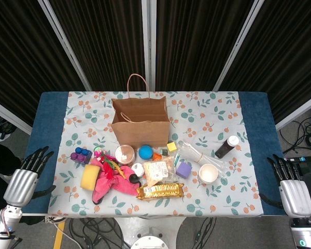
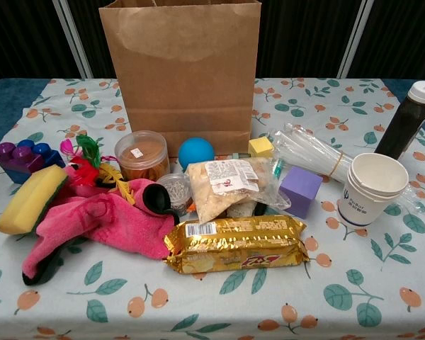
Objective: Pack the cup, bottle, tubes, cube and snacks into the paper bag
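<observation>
Pink cloth (image 2: 106, 223) and yellow sponge (image 2: 30, 198) (touching) beside snacks (image 2: 234, 244)

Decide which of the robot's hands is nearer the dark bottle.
Right. The right hand lies off the table's right edge, just below the dark bottle; the left hand is across the table, past its left edge.

From my seat, the paper bag (image 1: 140, 123) stands upright with its mouth open on top. The clutter sits packed right in front of it; the pink cloth (image 2: 99, 223) and gold snack pack (image 2: 235, 244) crowd the middle, bare bench (image 1: 233, 199) down both sides.
</observation>
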### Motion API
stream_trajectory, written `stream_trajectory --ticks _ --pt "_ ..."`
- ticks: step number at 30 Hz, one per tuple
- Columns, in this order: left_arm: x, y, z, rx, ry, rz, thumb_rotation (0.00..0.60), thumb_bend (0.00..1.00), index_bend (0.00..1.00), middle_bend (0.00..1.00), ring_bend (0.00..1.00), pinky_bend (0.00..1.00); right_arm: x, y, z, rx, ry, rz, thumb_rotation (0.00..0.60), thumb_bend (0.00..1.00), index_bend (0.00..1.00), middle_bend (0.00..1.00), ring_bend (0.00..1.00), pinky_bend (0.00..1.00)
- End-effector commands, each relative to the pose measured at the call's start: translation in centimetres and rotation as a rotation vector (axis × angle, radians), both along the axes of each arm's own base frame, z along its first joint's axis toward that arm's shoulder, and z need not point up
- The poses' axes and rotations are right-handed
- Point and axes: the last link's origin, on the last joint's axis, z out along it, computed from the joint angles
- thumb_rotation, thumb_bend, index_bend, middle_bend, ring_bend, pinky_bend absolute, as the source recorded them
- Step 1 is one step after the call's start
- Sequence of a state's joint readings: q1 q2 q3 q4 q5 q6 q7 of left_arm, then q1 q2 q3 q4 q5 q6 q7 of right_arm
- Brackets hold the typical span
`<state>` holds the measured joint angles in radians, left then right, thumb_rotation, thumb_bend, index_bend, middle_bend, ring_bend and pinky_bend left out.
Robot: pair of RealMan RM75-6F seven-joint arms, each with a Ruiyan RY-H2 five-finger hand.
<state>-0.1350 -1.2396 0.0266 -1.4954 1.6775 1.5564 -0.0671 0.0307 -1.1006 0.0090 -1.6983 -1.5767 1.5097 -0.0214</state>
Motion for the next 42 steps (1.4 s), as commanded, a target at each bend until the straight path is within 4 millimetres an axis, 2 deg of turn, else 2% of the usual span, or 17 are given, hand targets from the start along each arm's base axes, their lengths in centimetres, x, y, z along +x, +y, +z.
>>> stream_trajectory --ticks 1,6,10,17,23,30,34,42 --pt "0.1 -0.1 0.0 -0.003 -0.003 -0.003 0.6 0.0 0.11 0.1 0.06 0.16 0.2 0.0 0.0 0.003 0.0 0.006 0.6 0.0 0.01 0.0 0.0 0.0" --pt "0.2 -0.6 -0.2 -0.012 -0.002 -0.007 0.6 0.0 0.11 0.1 0.06 0.16 1.1 -0.5 -0.1 0.019 0.006 0.034 0.6 0.0 0.01 0.0 0.0 0.0" --pt "0.1 -0.6 -0.1 -0.015 -0.015 0.0 0.6 0.0 0.11 0.1 0.06 0.16 2.5 -1.9 -1.3 0.074 0.042 0.07 0.6 0.0 0.01 0.0 0.0 0.0" --pt "-0.1 -0.5 0.3 -0.003 -0.046 0.004 0.6 0.0 0.11 0.1 0.06 0.16 6.9 -5.0 -6.0 0.213 0.166 0.167 0.6 0.01 0.01 0.02 0.0 0.0" --pt "-0.3 -0.3 0.6 -0.004 -0.07 0.013 0.6 0.0 0.11 0.1 0.06 0.16 8.4 -6.9 -10.2 0.344 0.238 0.148 0.6 0.01 0.02 0.05 0.0 0.01" --pt "-0.8 0.1 0.8 0.003 -0.084 0.03 0.6 0.0 0.11 0.1 0.06 0.16 9.4 -7.8 -12.6 0.39 0.258 0.156 0.6 0.01 0.04 0.06 0.0 0.03" --pt "-1.0 0.3 0.7 0.005 -0.089 0.035 0.6 0.0 0.11 0.1 0.06 0.16 10.2 -8.3 -13.4 0.386 0.262 0.178 0.6 0.03 0.1 0.1 0.01 0.08" --pt "-1.2 0.5 0.8 0.004 -0.094 0.038 0.6 0.0 0.11 0.1 0.06 0.16 10.3 -8.6 -14.0 0.358 0.284 0.162 0.6 0.09 0.28 0.24 0.15 0.24"
